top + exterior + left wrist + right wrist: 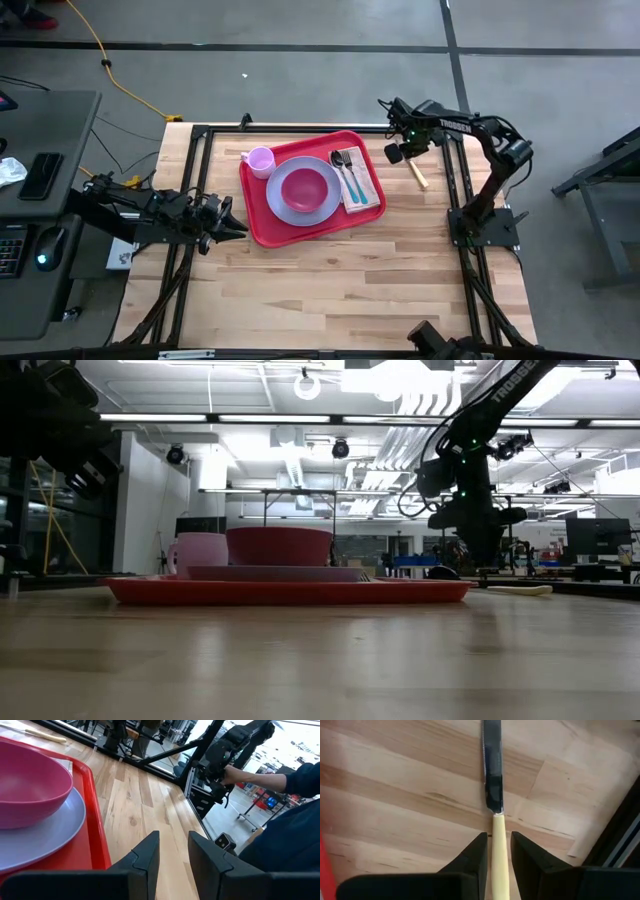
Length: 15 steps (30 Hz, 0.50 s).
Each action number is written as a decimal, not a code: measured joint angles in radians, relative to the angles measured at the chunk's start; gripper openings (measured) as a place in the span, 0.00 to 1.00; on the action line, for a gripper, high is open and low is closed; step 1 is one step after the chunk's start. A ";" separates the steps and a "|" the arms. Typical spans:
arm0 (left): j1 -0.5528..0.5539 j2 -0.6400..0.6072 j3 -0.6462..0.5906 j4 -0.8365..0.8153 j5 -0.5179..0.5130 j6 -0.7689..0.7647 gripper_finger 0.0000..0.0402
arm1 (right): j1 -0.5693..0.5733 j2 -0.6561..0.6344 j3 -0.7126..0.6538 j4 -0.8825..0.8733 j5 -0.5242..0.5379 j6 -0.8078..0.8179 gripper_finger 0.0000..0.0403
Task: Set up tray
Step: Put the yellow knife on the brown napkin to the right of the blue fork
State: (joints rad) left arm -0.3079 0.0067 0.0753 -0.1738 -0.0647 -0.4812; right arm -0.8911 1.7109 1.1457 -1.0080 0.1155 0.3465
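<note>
The large flat red plastic tray [262, 222] with rounded corners and a raised rim lies a little above the middle of the high view, on the pale wooden tabletop [330, 290], and it looks mostly laid. A round lavender plate [300, 205] sits in its centre with a deep pink bowl [303, 186] on it, a small pink cup [260, 160] stands at the tray's upper left corner, and a white napkin [368, 192] along its right side carries a teal-handled spoon [358, 186] and a second utensil whose kind I cannot tell. What seems left is the table knife with a steel blade and cream handle [494, 805], which lies on the bare wood to the right of the tray, off its rim, in the upper right part of the high view. The right gripper [495, 851] hangs just over that knife, its two dark fingers apart with the cream handle running up between them and not yet pinched, so the next step is probably to close on the handle and carry it to the napkin. The left gripper [172, 851] waits at the tray's lower left corner, fingers slightly apart and holding nothing. In the left wrist view a person's sleeve [300, 777] reaches toward dark equipment beyond the table.
</note>
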 joint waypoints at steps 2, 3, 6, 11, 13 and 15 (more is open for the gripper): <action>0.000 0.000 0.000 0.000 0.000 0.000 0.33 | -0.009 0.002 -0.017 0.008 -0.003 -0.012 0.15; 0.000 0.000 0.000 0.000 0.000 0.000 0.33 | -0.013 0.002 -0.031 0.018 -0.008 -0.014 0.15; 0.000 0.000 0.000 0.000 0.000 0.000 0.33 | -0.026 0.002 -0.070 0.054 -0.036 -0.017 0.15; 0.000 0.000 0.000 0.000 0.000 0.000 0.33 | -0.041 0.003 -0.106 0.122 -0.039 -0.041 0.15; 0.000 0.000 0.000 0.000 0.000 -0.003 0.33 | -0.041 0.003 -0.112 0.138 -0.027 -0.045 0.15; 0.000 0.000 0.000 0.000 0.000 -0.014 0.33 | -0.041 0.003 -0.115 0.139 -0.016 -0.064 0.15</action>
State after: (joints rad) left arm -0.3080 0.0068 0.0753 -0.1738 -0.0648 -0.4954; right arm -0.9321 1.7138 1.0306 -0.8691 0.0993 0.2827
